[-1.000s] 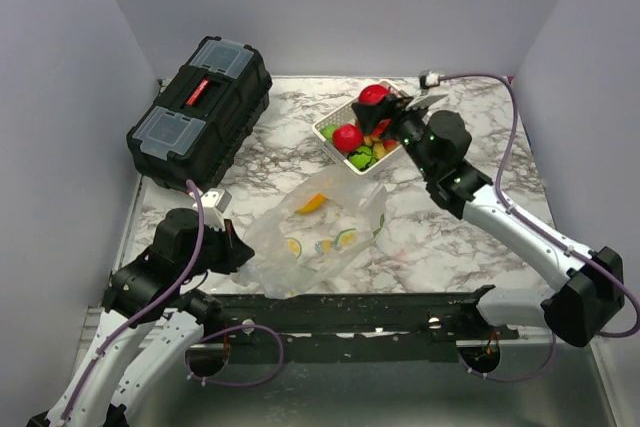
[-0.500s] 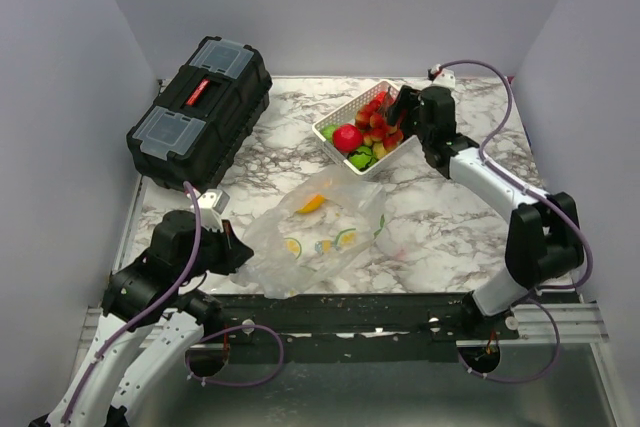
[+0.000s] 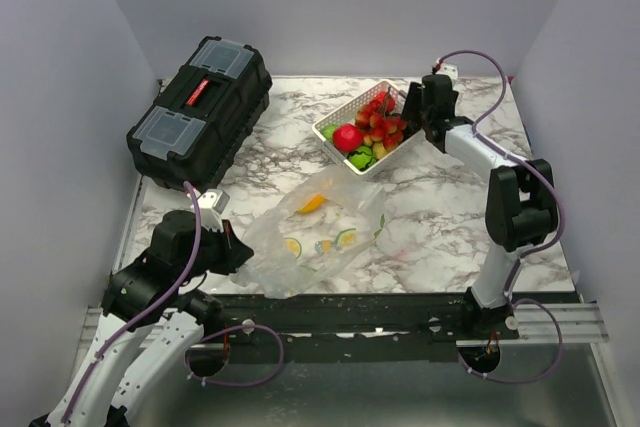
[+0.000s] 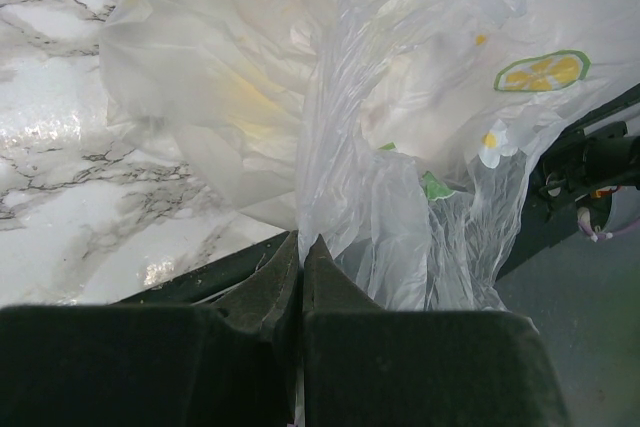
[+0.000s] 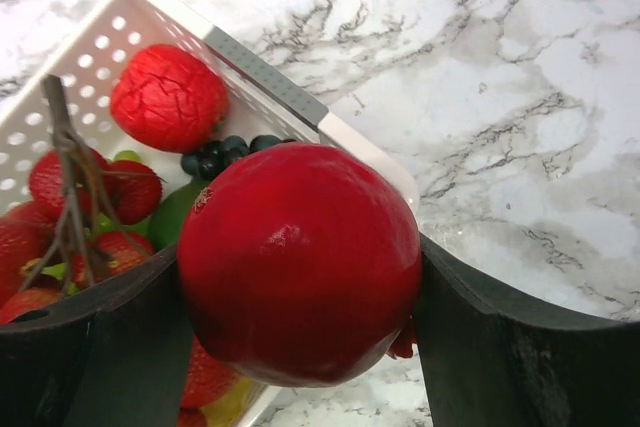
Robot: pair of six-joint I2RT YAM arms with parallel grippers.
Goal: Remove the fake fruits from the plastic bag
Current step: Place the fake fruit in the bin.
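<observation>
The clear plastic bag (image 3: 322, 228) lies crumpled on the marble near the front edge. An orange piece (image 3: 312, 203) shows through it, and pale citrus slices (image 3: 346, 238) are printed on it. My left gripper (image 3: 240, 252) is shut on a fold of the plastic bag (image 4: 400, 147) at its near left end, the left gripper's (image 4: 302, 242) jaws pressed together on the film. A citrus slice (image 4: 541, 70) is printed on the film. My right gripper (image 3: 402, 115) hangs over the white basket's far right end. The right gripper (image 5: 297, 267) is shut on a large glossy red fruit (image 5: 300, 237) above the basket rim (image 5: 270, 82).
The white slotted basket (image 3: 331, 123) at the back holds strawberries (image 5: 168, 97), a red ball (image 3: 347, 137) and green pieces (image 3: 362, 156). A black toolbox (image 3: 200, 112) stands at the back left. Grey walls close in both sides. A black rail (image 3: 360, 309) runs along the front.
The right arm has moved down and to the right, carrying the red fruit to the basket's far right end. The left arm and the bag have not moved.
</observation>
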